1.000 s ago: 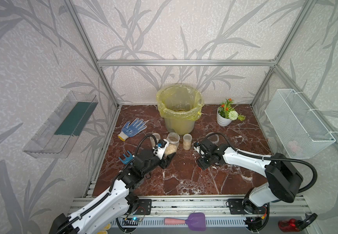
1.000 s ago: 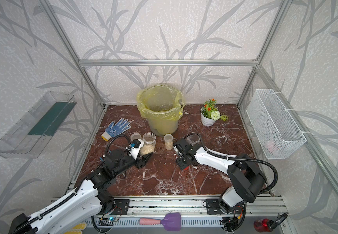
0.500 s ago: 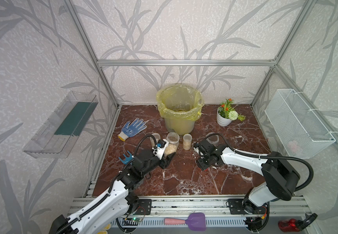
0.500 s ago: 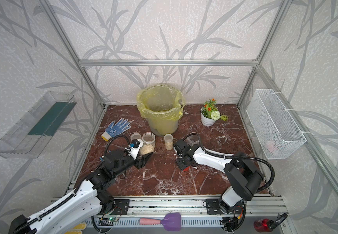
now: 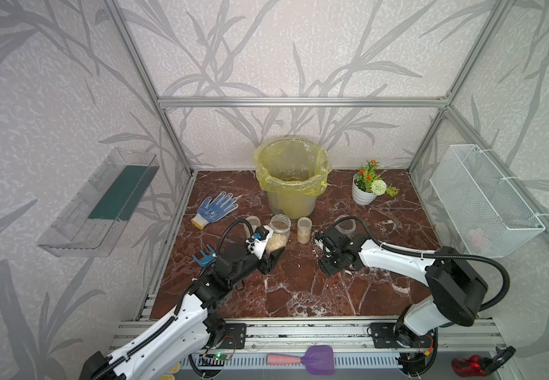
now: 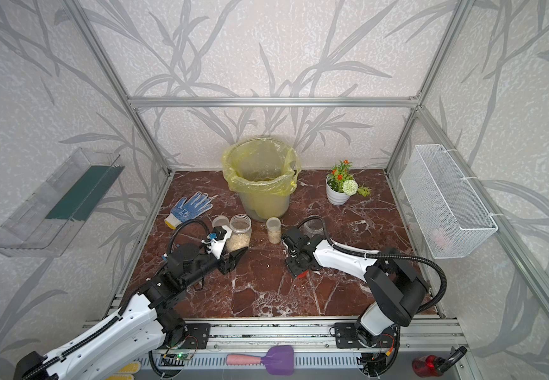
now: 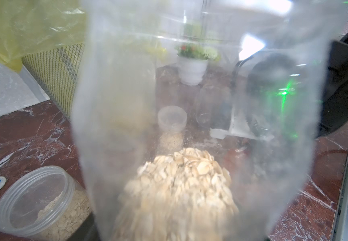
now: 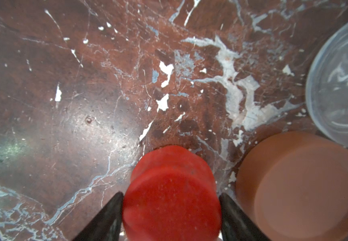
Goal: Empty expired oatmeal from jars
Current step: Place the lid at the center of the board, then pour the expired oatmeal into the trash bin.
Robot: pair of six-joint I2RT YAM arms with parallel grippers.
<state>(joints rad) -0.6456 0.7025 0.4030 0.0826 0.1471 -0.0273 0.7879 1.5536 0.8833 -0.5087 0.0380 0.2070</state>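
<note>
1. Barely anything is shifting across the last second. The left pincer point(image 5: 271, 258) is staying clamped on the wide jar point(image 5: 279, 232), which is standing upright and open near the yellow-bagged bin point(image 5: 291, 204). Oatmeal point(image 7: 177, 187) is filling its lower part.
2. The right pincer point(image 8: 170, 195) is edging slightly inward, low over the desk point(image 5: 299, 289). Its jaws are flanking a red lid point(image 8: 171, 179) beside a brown lid point(image 8: 298, 187). The close view is clear here, and the jaws are pinching the red lid.
3. The lid seems to be getting parked, so the wide jar is probably becoming ready for tipping into the bin. The slim jar point(image 5: 303, 230) beside it is waiting, oatmeal inside.
4. The desk is showing red-brown marble with white veins and a few pale flakes.
5. A blue-dotted glove point(image 5: 215, 209) and a white flower pot point(image 5: 363, 194) are sitting farther back. A wire basket point(image 5: 483, 204) and a clear shelf point(image 5: 102, 204) are hanging on leaf-patterned walls.
</note>
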